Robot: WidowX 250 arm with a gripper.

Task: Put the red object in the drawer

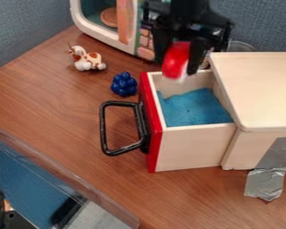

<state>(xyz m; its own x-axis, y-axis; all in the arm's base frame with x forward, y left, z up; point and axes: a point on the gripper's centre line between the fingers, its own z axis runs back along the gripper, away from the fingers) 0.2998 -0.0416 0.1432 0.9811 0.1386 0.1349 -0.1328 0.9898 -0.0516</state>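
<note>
Tape (267, 182) likely anchors the cabinet (262, 89). Drawer (190, 150) open, presumably to receive the red object (176, 57), clamped in the claw (178, 62) near its far wall.

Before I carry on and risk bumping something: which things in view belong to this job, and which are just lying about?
For the job:
red object, held in the tool
open drawer
wooden cabinet

Lying about:
spotted toy dog
dark blue lumpy toy
toy microwave
</note>
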